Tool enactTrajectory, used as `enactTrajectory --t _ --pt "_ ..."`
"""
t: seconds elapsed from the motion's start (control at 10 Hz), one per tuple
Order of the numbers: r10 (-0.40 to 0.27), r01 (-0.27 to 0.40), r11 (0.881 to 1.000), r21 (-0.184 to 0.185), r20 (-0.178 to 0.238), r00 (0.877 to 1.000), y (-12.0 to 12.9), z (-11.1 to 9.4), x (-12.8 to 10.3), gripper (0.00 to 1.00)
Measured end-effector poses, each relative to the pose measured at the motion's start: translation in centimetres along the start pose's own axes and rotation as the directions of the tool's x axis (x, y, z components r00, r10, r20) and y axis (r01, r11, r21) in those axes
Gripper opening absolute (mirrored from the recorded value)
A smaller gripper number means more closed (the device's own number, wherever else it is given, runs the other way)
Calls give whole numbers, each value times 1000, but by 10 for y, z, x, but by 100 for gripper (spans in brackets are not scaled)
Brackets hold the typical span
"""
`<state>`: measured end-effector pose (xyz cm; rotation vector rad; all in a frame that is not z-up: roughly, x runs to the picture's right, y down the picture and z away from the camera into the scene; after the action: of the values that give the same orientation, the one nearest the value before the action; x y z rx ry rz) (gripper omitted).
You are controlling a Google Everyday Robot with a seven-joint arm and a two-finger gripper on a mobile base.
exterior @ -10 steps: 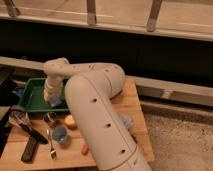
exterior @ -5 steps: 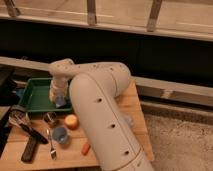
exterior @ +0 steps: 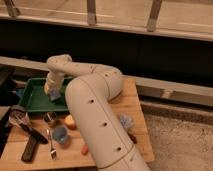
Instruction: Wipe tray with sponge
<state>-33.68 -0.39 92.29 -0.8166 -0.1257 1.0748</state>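
wooden table [exterior: 132,97] fills the lower left of the frame, with a dark wall and a window rail running across the top. a green tray [exterior: 34,101] sits at the table's upper left corner. the white arm [exterior: 95,115] sweeps up from the bottom centre and bends back left, so the gripper [exterior: 52,91] is above the tray, toward its right half. a small pale lump with a bluish edge, most likely the sponge [exterior: 55,95], is right at the gripper's tip above the tray floor. whether the gripper is closed on it, i cannot tell.

below the tray lie a metal cup [exterior: 49,118], a blue cup [exterior: 60,134], a round orange fruit [exterior: 70,121], a fork [exterior: 51,146] and a dark-handled utensil [exterior: 29,148].

by my judgement the sponge will be light, soft and squashy, giving under pressure and apt to slip free if pinched at one corner. it is best taken across its middle, deep enough to keep its shape, then dragged flat. the tray looks light and stiff with a low rim, so a hard push could slide it across the wood.
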Motion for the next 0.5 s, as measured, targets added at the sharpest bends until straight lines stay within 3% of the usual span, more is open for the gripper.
enactTrajectory --t 0.3,0.5 --pt "-68 67 995 -78 -1 998 47 5 11 0" --pt "-71 68 994 -90 -26 997 53 1 28 0"
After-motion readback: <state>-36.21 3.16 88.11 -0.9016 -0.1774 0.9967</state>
